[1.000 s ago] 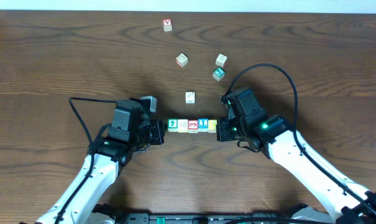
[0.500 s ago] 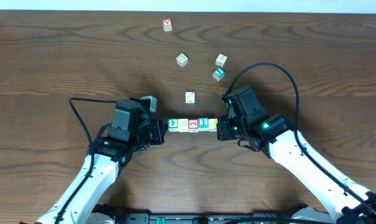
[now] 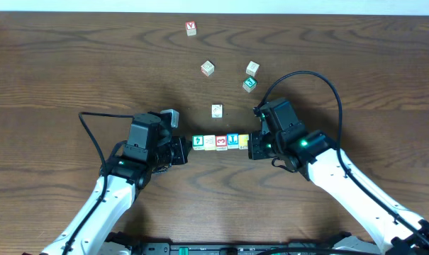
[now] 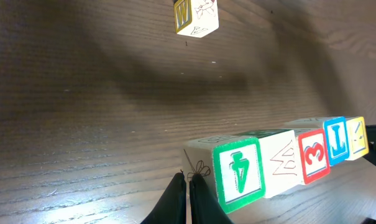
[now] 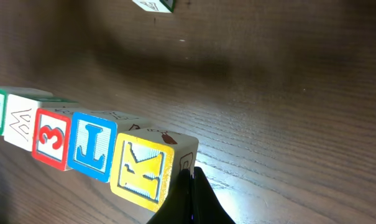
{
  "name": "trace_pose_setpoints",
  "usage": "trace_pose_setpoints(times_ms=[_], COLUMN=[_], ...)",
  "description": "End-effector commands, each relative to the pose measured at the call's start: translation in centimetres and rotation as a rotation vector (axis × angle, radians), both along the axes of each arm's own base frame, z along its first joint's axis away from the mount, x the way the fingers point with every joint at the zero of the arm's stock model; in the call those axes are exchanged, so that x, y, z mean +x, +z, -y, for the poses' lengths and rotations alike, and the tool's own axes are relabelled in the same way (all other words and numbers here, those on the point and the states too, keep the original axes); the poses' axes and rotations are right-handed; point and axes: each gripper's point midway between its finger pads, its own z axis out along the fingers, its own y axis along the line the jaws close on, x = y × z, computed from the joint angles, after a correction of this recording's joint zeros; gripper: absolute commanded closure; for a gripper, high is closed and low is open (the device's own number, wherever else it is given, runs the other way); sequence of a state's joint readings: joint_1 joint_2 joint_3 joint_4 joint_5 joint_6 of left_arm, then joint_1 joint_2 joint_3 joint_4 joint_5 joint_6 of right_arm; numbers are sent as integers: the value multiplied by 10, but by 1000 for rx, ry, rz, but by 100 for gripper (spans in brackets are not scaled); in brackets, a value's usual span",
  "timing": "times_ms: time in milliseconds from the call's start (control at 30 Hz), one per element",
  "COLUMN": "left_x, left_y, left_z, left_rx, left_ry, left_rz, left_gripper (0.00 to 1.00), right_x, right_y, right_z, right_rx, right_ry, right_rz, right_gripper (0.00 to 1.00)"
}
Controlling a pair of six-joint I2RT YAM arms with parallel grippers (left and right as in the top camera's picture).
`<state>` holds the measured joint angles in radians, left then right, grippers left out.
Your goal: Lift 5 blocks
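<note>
Five blocks stand in one tight row: green (image 3: 198, 142), cream (image 3: 209, 142), red "3" (image 3: 220, 142), blue (image 3: 232, 142) and yellow (image 3: 242, 142). My left gripper (image 3: 184, 150) is shut, its tips (image 4: 189, 177) pressed against the outer end face of the green block (image 4: 239, 172). At the other end my right gripper (image 3: 251, 147) is also shut, its tips (image 5: 189, 171) against the end face of the yellow block (image 5: 144, 170). Nothing sits between either pair of fingers. The row hangs in the air above the table.
Loose cubes lie beyond the row: a white one (image 3: 217, 110) closest, a green one (image 3: 249, 84), two cream ones (image 3: 208, 68) (image 3: 252, 68), and a red "V" cube (image 3: 191, 28) far back. The brown wooden table (image 3: 58, 71) spreads to both sides.
The row and the right gripper have stayed in place. Both grippers stay shut against the row's ends.
</note>
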<state>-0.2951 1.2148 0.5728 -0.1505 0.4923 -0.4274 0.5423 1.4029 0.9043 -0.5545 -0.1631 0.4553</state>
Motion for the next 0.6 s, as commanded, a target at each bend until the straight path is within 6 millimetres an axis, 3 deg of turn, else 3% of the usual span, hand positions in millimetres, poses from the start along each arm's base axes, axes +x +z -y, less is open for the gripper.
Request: trace_pose_setpoints(times_ms=[0,567], left_x=[-14,-15], left_y=[50,67], left_z=[48,47], left_rx=[-224,-241], left_ry=[-200,-200], left_rz=[27,75], left_gripper=[93,93], right_x=[-23,-25], right_y=[47,52], right_z=[-58,-59], right_rx=[273,284], right_ry=[199,205], right_rz=[-25,-19], right_gripper=[99,99])
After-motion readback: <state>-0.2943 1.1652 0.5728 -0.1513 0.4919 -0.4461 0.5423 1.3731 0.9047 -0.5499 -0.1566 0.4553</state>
